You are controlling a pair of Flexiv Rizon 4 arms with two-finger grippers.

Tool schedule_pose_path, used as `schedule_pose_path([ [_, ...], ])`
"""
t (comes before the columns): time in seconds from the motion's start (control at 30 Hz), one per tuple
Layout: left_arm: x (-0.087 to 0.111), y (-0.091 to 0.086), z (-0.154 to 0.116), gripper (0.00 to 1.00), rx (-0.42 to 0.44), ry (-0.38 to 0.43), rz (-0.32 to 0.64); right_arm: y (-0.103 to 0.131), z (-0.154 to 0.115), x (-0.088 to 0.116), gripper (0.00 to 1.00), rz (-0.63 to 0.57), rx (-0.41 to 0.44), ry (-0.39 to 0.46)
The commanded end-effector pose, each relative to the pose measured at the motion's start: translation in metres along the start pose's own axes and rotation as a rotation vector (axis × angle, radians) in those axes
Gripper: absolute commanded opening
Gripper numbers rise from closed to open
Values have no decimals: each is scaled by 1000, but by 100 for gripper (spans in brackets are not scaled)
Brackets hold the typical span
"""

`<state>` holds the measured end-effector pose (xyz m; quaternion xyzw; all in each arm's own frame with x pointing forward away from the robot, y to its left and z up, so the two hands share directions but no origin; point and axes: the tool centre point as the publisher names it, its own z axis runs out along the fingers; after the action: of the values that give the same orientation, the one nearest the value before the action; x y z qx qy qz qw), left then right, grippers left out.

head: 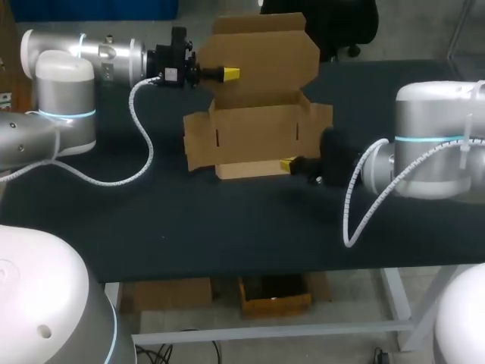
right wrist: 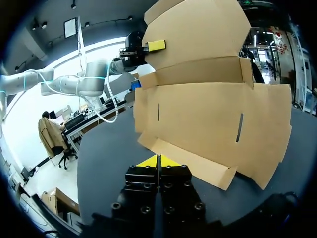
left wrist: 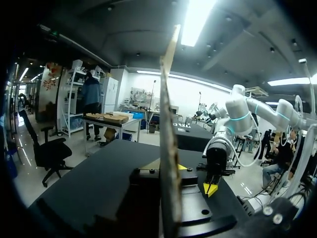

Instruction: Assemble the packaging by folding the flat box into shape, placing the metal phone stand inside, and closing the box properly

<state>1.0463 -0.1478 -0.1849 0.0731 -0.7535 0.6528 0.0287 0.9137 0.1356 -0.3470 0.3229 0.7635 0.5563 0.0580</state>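
Note:
A brown cardboard box (head: 258, 133) stands partly folded at the back middle of the black table, its side flaps spread out. Its lid (head: 265, 53) stands upright, and my left gripper (head: 231, 73) is shut on the lid's left edge. In the left wrist view the lid (left wrist: 168, 124) runs edge-on between that gripper's (left wrist: 171, 168) fingers. My right gripper (head: 288, 164) is shut and a little above the table, with its tips at the box's front flap (right wrist: 193, 161). In the right wrist view the shut tips (right wrist: 158, 161) touch that flap's edge, and the left gripper (right wrist: 156, 45) shows on the lid (right wrist: 198, 29).
The left arm's white coiled cable (head: 144, 152) hangs over the table's left part. The right arm's cable (head: 356, 205) loops beside its wrist. Bare dark tabletop (head: 227, 227) runs from the box to the front edge.

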Motion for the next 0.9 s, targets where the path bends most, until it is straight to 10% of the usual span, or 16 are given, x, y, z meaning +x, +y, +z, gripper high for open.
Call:
schedule_pose_path([
  [0.03,-1,1,0,0,1,4,1,-13,28,5,0,-37,-51,-45],
  [0.9,-1,1,0,0,1,4,1,-28,73,-9,0,-129,-65,-151],
])
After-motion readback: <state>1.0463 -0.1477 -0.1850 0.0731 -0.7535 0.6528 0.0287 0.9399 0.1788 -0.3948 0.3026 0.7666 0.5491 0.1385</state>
